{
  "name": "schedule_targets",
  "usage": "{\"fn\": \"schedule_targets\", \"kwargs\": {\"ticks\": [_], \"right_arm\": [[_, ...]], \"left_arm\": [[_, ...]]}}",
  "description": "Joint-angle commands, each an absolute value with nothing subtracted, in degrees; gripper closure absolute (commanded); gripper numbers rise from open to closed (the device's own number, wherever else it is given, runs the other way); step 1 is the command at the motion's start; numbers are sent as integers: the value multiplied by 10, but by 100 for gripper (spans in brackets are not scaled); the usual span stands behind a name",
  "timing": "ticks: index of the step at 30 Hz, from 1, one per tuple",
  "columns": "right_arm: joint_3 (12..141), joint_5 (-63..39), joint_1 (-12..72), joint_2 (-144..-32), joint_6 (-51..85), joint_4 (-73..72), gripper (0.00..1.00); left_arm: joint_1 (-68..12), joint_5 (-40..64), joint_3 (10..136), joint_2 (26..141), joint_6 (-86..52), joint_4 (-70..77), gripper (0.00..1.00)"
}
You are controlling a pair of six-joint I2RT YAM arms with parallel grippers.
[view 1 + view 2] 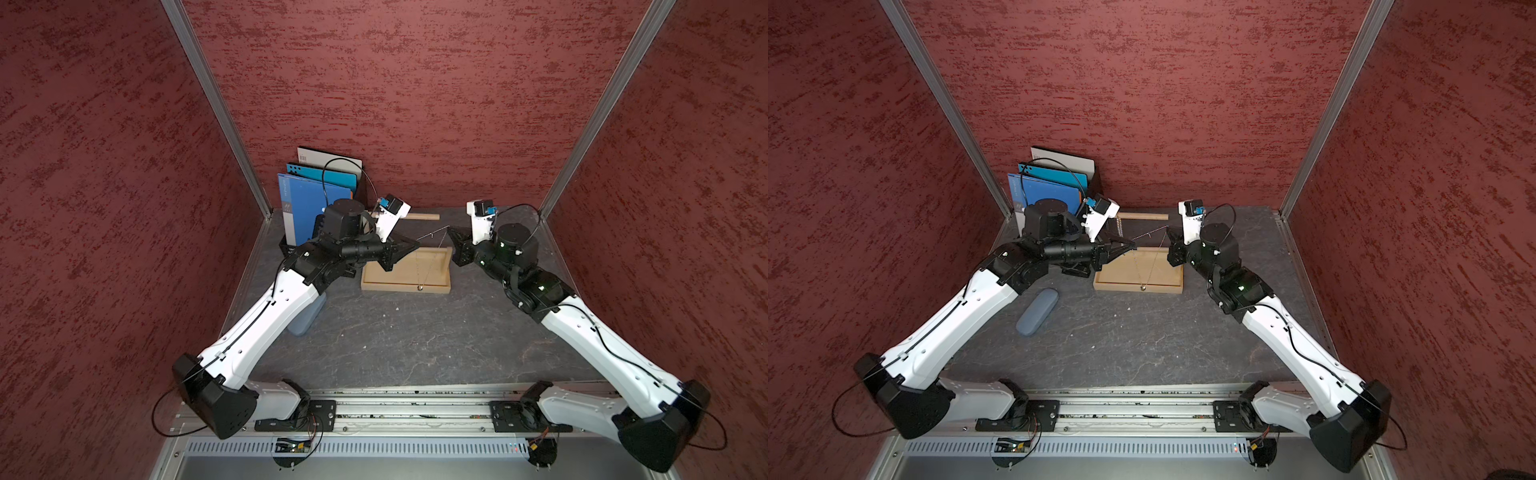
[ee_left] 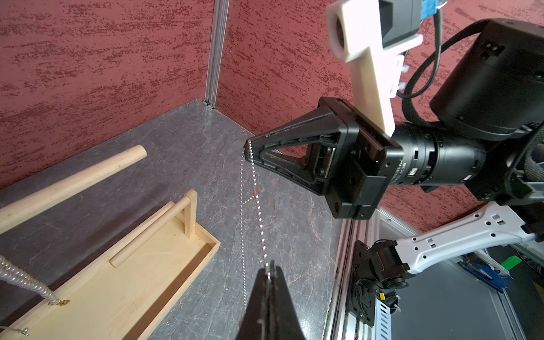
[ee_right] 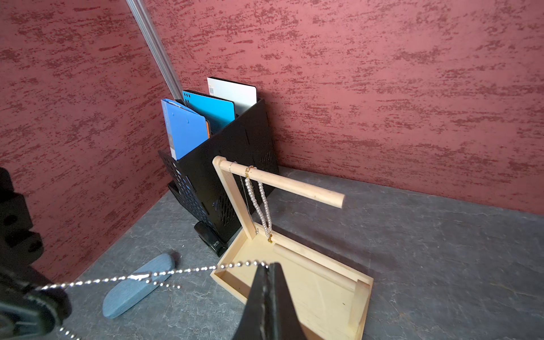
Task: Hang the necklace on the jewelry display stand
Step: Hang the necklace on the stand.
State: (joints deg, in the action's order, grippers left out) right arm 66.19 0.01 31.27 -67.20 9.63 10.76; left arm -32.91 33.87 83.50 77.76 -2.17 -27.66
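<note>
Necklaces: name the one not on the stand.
The silver ball-chain necklace, held between left gripper and right gripper; the pearl necklace hangs on the stand.

Probably a lab test booth; red textured panels between aluminium posts; a mounting rail edges the tabletop.

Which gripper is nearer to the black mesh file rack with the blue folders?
Left. The left gripper hangs at the end of the pale wooden stand's tray that faces the rack; the right gripper hangs at the opposite end, farther off. Both pinch the silver bead necklace.
</note>
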Motion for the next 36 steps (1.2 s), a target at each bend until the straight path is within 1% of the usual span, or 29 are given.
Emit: {"fn": "schedule_targets", "kwargs": {"ticks": [1, 18, 28, 36], "right_arm": [[671, -16, 290, -683, 105, 92, 100], [756, -64, 218, -757, 99, 94, 100], [776, -78, 190, -785, 102, 101, 100], [776, -93, 178, -801, 108, 91, 100]], "left_arm": [[-332, 345, 862, 793, -28, -257, 100], [-346, 337, 982, 916, -30, -247, 100], [-351, 317, 1058, 967, -31, -263, 100], [-353, 315, 1093, 992, -34, -265, 100]]}}
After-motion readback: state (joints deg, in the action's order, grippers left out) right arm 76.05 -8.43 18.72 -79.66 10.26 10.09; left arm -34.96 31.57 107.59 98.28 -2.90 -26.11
